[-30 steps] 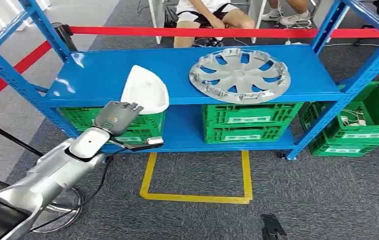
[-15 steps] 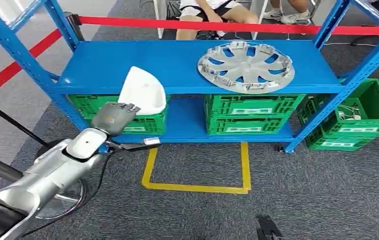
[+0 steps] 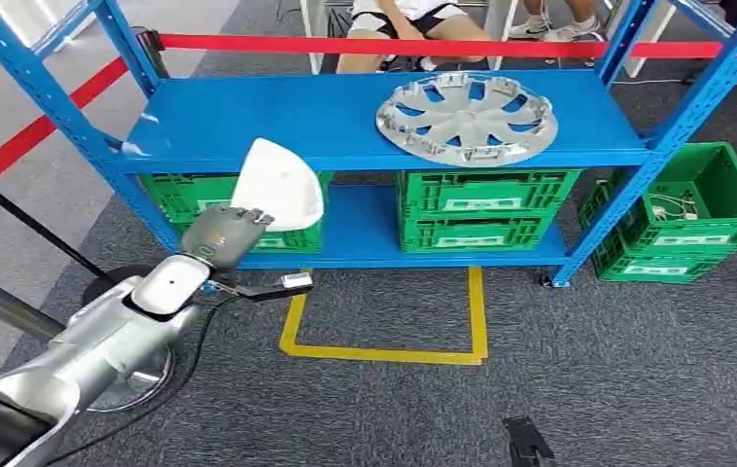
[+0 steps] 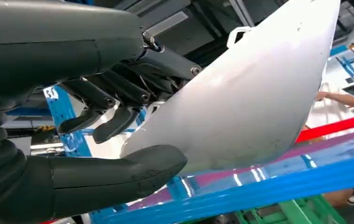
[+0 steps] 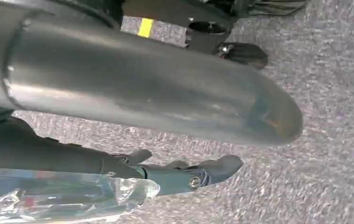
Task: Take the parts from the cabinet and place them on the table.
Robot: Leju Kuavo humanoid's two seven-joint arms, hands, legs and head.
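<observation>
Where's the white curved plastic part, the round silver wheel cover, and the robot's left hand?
white curved plastic part [image 3: 280, 182], head view, its broad middle
round silver wheel cover [image 3: 467, 119], head view, its hub
left hand [image 3: 221, 233], head view, its back

The left hand [image 3: 224, 233] holds a white part [image 3: 279, 182] just off the shelf [image 3: 248, 122] edge; a hubcap [image 3: 466, 118] lies well to its right.

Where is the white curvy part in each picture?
Head view: white part at the shelf's front left edge, above the left hand that grips it.
Left wrist view: white part fills the middle, thumb under it.
Right wrist view: not in it.
Shared landmark: the blue shelf.
</observation>
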